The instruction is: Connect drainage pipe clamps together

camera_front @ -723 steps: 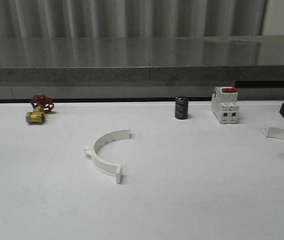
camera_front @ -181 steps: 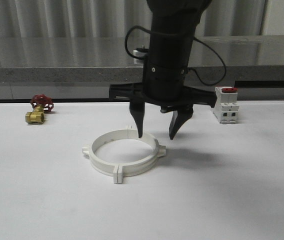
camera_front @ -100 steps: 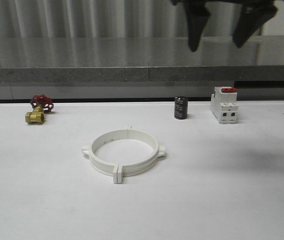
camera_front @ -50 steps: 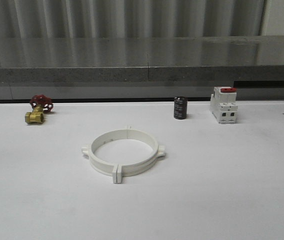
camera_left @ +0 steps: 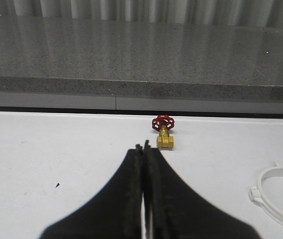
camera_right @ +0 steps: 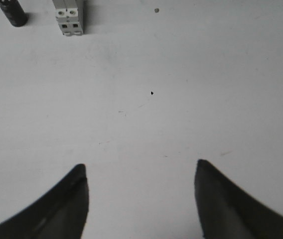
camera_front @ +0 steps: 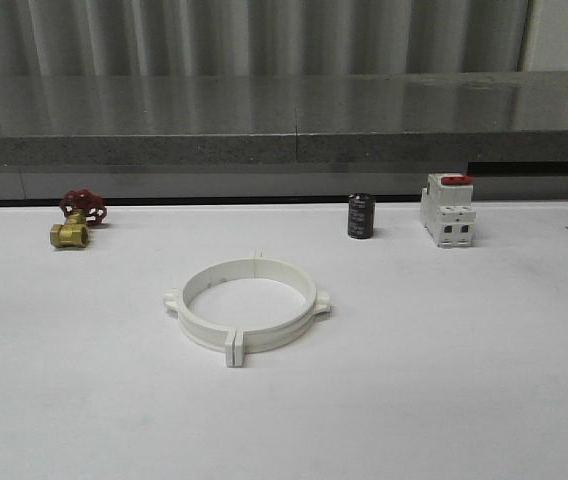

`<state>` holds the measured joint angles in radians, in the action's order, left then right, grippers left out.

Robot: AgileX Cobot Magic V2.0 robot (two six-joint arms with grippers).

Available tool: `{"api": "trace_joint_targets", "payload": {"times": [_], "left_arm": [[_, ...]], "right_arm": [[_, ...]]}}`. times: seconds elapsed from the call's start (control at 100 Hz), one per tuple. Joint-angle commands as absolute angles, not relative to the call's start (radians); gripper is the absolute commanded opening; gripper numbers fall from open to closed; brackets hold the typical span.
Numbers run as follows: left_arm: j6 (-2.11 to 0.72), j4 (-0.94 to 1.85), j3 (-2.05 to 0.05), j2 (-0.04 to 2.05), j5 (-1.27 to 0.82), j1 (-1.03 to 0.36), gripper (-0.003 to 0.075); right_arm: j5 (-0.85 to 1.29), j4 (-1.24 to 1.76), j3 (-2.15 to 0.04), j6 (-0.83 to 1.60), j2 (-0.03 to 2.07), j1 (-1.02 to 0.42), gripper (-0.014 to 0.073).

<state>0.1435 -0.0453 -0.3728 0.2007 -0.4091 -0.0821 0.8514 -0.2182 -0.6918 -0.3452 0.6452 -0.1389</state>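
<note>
Two drainage pipe clamps form one closed ring on the table; left claw pinched together, right claw wide.

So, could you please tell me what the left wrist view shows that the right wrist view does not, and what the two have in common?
Left wrist view alone: the left gripper, fingers pressed together and holding nothing; the brass valve with a red handwheel ahead of it; an arc of the drainage pipe clamps at the frame's edge; and the grey ledge behind.

Right wrist view alone: the right gripper, fingers spread wide and holding nothing; the black cylinder; and the red-topped switch beside it.

Both: the white table, with neither gripper holding anything.
</note>
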Motion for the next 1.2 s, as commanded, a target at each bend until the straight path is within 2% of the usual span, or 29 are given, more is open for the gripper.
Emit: {"api": "trace_joint_targets", "payload": {"times": [0.0, 0.13, 0.23, 0.88, 1.19], "left_arm": [[0.142, -0.047, -0.397, 0.208, -0.326, -0.079, -0.0020], [0.142, -0.047, -0.397, 0.208, -0.326, -0.079, -0.0020], [0.142, -0.047, -0.397, 0.208, -0.326, -0.079, -0.0020], [0.142, -0.047, -0.397, 0.208, -0.326, -0.079, -0.0020], [0.142, -0.047, -0.397, 0.208, -0.326, -0.079, -0.0020]], "right_arm": [[0.801, -0.242, -0.711, -0.338, 0.607, -0.132, 0.0284], [0.803, -0.242, -0.711, -0.338, 0.594, -0.132, 0.0057], [0.806, -0.242, -0.711, -0.338, 0.594, -0.132, -0.0074], [0.803, -0.242, -0.708, -0.338, 0.594, -0.132, -0.0069], [0.572, -0.236, -0.549, -0.332, 0.512, -0.102, -0.0069]]}}
